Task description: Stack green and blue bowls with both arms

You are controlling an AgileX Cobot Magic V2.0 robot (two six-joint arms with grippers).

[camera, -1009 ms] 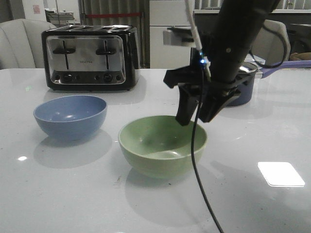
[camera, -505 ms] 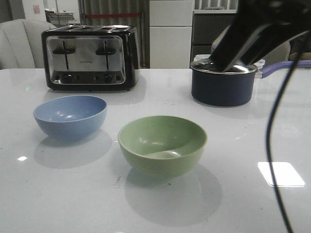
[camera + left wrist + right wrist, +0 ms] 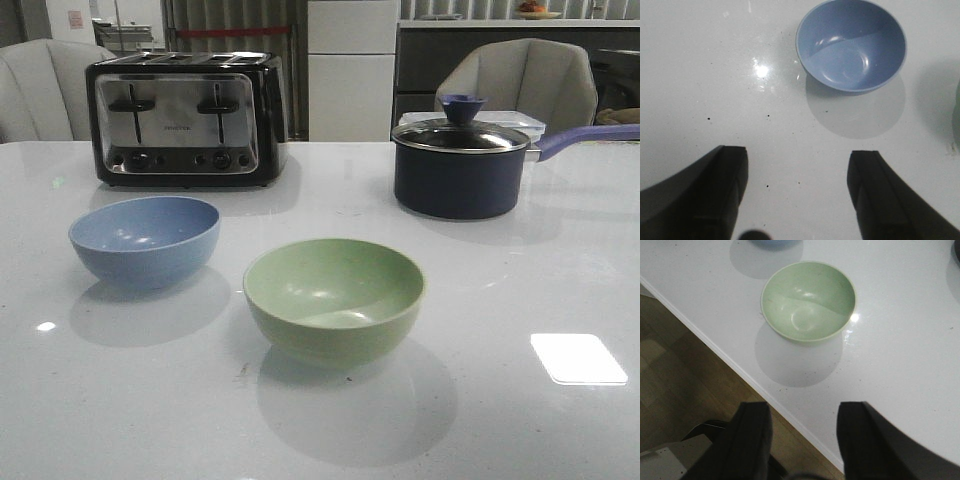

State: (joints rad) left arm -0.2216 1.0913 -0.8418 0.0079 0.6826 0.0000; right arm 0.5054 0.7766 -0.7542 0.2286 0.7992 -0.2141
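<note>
Gone from over the green bowl (image 3: pixel 334 298) was the right arm, which a second before had hung above its far rim and then swung up past the saucepan (image 3: pixel 460 168); from the front no arm showed at all. That bowl sat upright at the near middle of the white table (image 3: pixel 560 270), with the blue bowl (image 3: pixel 145 239) to its left and a little farther back, the two well apart and neither lifted. Both were empty, only glints of light inside them. I took the stacking as not yet begun, both arms drawn back. The left gripper (image 3: pixel 797 190) hung over bare table short of the blue bowl, jaws spread wide and holding nothing; the right gripper (image 3: pixel 800 440) hovered past the table's near edge, over the floor, likewise parted and empty. Next, I judged, one arm needed to come down on a rim, pinch it, and carry that bowl over the other. Behind stood the lidded saucepan at the far right and a toaster (image 3: pixel 185 120) at the far left.
</note>
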